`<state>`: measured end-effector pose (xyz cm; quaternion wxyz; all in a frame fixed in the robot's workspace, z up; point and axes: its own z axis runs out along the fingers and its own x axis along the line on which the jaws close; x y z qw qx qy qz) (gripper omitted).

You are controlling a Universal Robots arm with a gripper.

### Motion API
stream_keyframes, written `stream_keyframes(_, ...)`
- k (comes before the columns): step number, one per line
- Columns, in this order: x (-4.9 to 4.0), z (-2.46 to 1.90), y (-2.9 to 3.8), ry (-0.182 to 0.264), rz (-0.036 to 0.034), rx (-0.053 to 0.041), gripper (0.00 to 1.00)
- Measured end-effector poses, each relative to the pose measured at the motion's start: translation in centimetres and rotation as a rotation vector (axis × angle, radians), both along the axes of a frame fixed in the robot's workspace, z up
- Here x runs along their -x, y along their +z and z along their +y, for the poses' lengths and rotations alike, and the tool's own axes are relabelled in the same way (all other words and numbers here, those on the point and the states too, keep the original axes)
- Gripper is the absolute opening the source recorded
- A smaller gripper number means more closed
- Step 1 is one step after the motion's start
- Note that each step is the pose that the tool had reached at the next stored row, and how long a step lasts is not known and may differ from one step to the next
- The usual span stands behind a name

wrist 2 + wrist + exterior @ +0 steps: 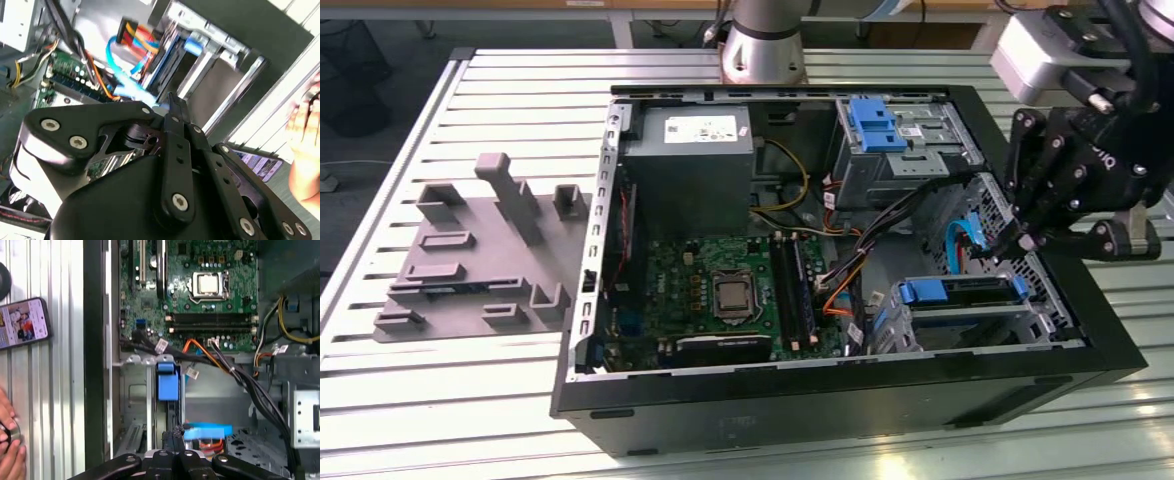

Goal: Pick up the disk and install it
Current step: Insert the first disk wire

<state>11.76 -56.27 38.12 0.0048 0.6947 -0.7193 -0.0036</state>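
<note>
Exterior: the disk (961, 292) sits in the drive cage (1014, 325), low on the exterior view's right. My claw (1025, 243) hangs just above it, pinched closed and empty.
First wrist: claw pointing down into the cage, near the disk's blue rail.
Second wrist: disk's just past my tips.

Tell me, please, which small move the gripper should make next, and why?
Probably a short lift straight up. The gripper is shut with nothing between its fingers. Its tips are close to the blue cable, beside the drive cage where the disk sits on its blue rail. Rising first would likely avoid snagging cables.
</note>
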Motion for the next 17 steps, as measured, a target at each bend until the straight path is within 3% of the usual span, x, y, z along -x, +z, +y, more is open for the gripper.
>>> stream_keyframes(2, -0.71, 0.14, -0.11, 0.0, 0.0, 0.0004, 0.11)
stream_keyframes(9, -0.96, 0.39, -0.29, 0.0, 0.0, 0.0003, 0.11)
stream_keyframes(14, -1.16, 0.99, -1.17, -0.002, 0.0001, -0.0021, 0.3)
stream_keyframes(17, -1.16, 1.23, -1.64, -0.003, 0.0002, -0.0098, 0.3)
